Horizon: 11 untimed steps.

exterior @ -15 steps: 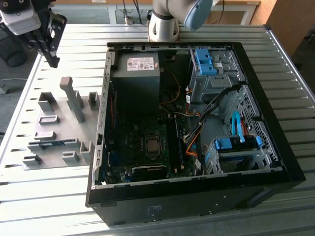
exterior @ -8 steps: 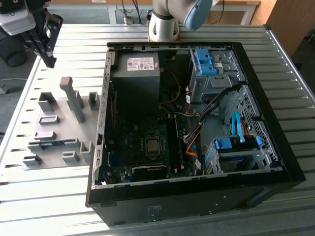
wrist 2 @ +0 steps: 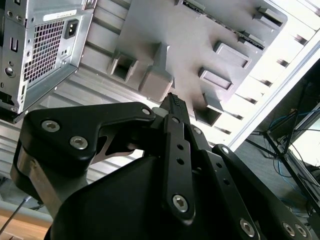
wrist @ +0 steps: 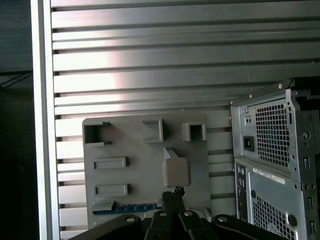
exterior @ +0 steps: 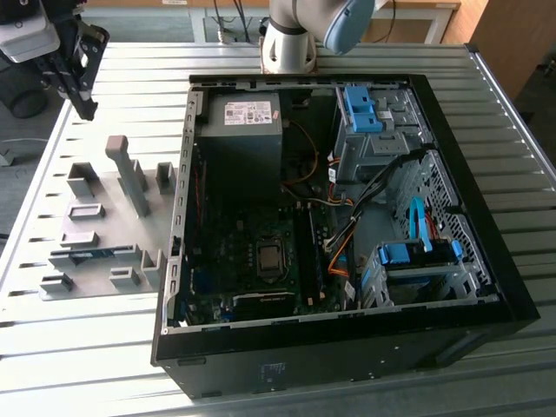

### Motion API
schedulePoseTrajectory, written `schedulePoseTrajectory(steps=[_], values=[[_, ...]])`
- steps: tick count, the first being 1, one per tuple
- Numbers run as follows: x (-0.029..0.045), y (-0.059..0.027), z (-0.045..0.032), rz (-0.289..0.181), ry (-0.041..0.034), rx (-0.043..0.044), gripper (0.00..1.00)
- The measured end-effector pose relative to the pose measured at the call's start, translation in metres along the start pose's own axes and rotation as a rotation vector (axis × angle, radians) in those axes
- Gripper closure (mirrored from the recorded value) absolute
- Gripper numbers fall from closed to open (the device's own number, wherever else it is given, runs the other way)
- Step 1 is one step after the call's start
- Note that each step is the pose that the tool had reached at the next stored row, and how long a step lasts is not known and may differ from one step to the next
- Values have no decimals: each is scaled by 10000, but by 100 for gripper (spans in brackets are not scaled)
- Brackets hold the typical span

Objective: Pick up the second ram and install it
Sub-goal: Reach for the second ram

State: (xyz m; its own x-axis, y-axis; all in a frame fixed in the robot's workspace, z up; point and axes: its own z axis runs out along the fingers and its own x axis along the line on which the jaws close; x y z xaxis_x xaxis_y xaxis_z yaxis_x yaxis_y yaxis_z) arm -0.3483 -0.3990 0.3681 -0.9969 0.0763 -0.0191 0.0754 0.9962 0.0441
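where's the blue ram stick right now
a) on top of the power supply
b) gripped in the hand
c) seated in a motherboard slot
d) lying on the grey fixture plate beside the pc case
d: in the exterior view the second ram lies on the grey fixture plate, to the exterior view's left of the pc case and well apart from the hand.

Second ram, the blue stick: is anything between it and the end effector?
Nothing visible. In the exterior view the second ram lies uncovered in the gray fixture, and the end effector hangs in the air past the fixture's opposite end. The fixture's tall post stands off to one side, not over the stick.
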Motion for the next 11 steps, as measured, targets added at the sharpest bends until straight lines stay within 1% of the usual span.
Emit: schedulePoseTrajectory(steps=[4,11], values=[[48,-4,0,0,1,1,89],[104,-8,1,0,1,0,89]])
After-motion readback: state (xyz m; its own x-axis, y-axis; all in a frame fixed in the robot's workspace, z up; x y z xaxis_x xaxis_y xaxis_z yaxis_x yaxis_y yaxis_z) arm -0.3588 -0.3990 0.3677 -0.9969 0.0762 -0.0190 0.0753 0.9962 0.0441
